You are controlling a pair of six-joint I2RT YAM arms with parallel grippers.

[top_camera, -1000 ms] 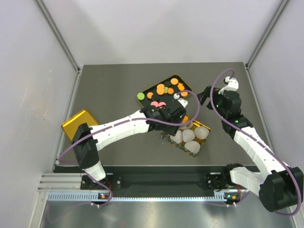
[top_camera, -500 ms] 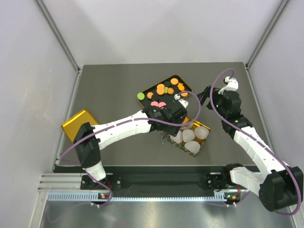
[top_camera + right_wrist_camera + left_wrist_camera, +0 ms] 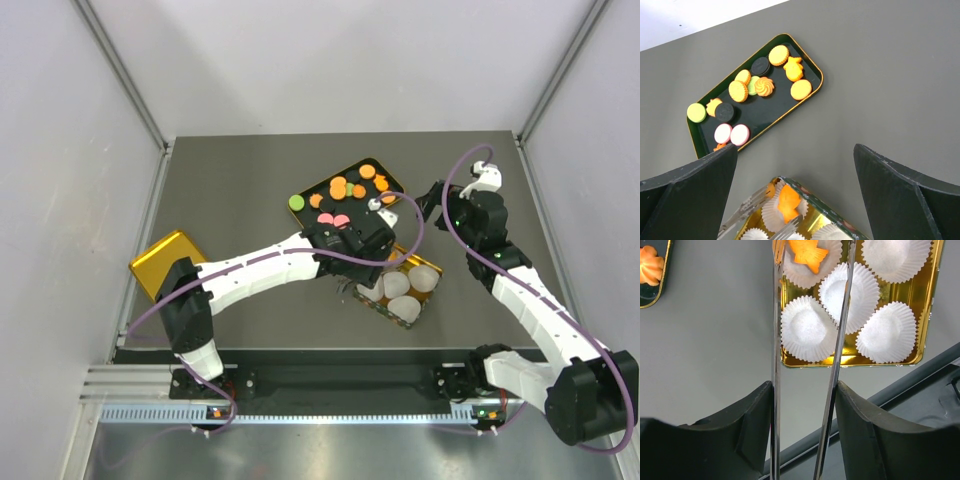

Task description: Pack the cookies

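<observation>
Cookies (image 3: pixel 765 85), mostly orange with some pink, green and dark ones, lie on a black tray (image 3: pixel 318 188). One orange star-shaped cookie (image 3: pixel 809 252) rests in a white paper cup at the far corner of the gold tin (image 3: pixel 925 315). My left gripper (image 3: pixel 805 390) is shut on metal tongs (image 3: pixel 776 340), whose two arms reach over the tin and straddle that cookie with their tips apart. In the overhead view the left gripper (image 3: pixel 355 240) hovers at the tin's far edge. My right gripper (image 3: pixel 795 150) hangs open above the table to the right of the tray, holding nothing.
Several empty white paper cups (image 3: pixel 805 329) fill the rest of the tin. A gold lid (image 3: pixel 165 260) lies at the table's left edge. Grey walls close in both sides and the back. The dark base rail (image 3: pixel 920 385) runs just beyond the tin's near side.
The left gripper's jaws have eased a little wider around the tongs. Both arms have hardly moved.
</observation>
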